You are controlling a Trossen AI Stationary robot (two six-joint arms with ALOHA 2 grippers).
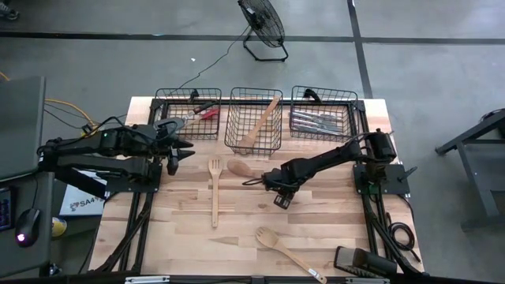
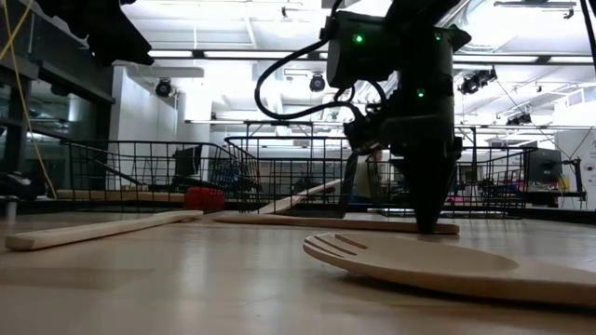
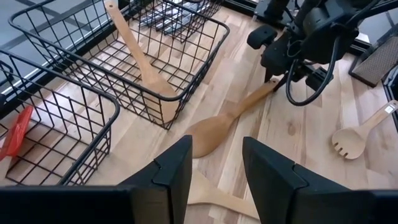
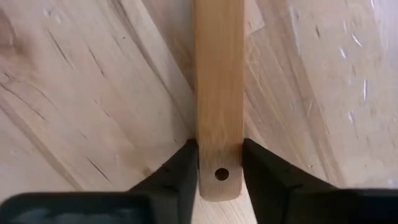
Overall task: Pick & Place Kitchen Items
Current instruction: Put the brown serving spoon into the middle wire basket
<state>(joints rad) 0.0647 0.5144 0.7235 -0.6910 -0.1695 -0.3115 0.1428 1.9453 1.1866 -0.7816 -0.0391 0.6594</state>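
A pale wooden spoon (image 1: 241, 167) lies flat on the table's middle, its handle running toward the right. My right gripper (image 4: 219, 146) stands over the handle's free end, pointing down and shut on it. A wooden fork (image 1: 215, 189) lies left of the spoon. A slotted wooden spoon (image 1: 288, 252) lies near the front edge. My left gripper (image 3: 216, 155) hangs open above the table's left side, in front of the left basket (image 1: 188, 110), and holds nothing. My right gripper pinches the wooden spoon's handle near its free end (image 4: 217, 149), just above the hanging hole, one finger (image 4: 180, 168) on each long edge. The fingers come from above, pointing down, and lie across the handle. The spoon rests flat on the table.
Three black wire baskets stand along the far edge. The left one holds a red-headed spatula (image 1: 207, 113), the middle one (image 1: 254, 118) a wooden turner (image 1: 260, 122), and the right one (image 1: 323, 114) metal cutlery. A dark grater-like item (image 1: 359, 260) lies at the front right corner.
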